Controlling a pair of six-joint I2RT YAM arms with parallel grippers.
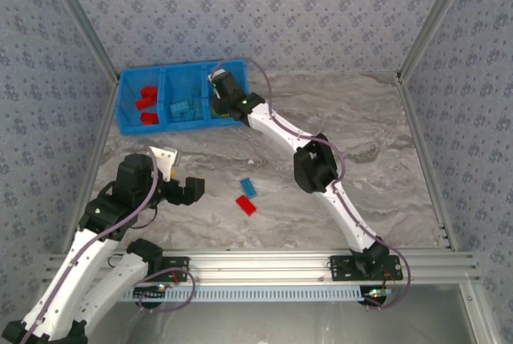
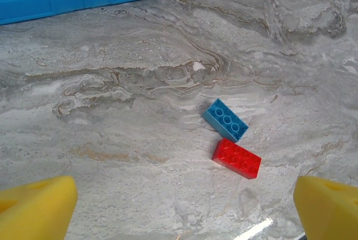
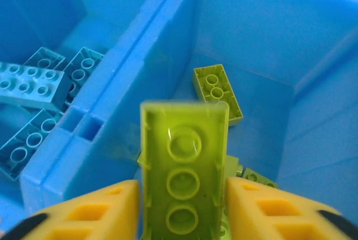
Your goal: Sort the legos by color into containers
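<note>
Left pincer (image 1: 187,189) hangs well above the marbled table (image 2: 140,83) with its yellow fingertips (image 2: 36,209) spread wide and nothing between them.

Up at the table's far left sits the blue bin (image 1: 160,127), with three compartments in a row. The left compartment holds red bricks (image 1: 146,99) and the middle one holds light blue bricks (image 1: 184,109). The right wrist camera shows these same blue pieces lying jumbled, some with the hollow underside up. A thin dividing wall (image 3: 134,83) sets them apart from the right compartment, where a lime green brick (image 3: 218,92) lies hollow side up on the floor, with more lime pieces partly hidden below.

Right pincer (image 3: 182,212) is above that right compartment, clamped on the long sides of a held lime brick (image 3: 183,167). It stands on end with three round rings facing the camera.

Further right, out on the open table ahead of the left pincer, a loose blue brick (image 2: 225,120) and a loose red brick (image 2: 236,158) lie flat, the blue one hollow side up and the red one studs up, just beside each other. Whether their corners touch I cannot tell.
</note>
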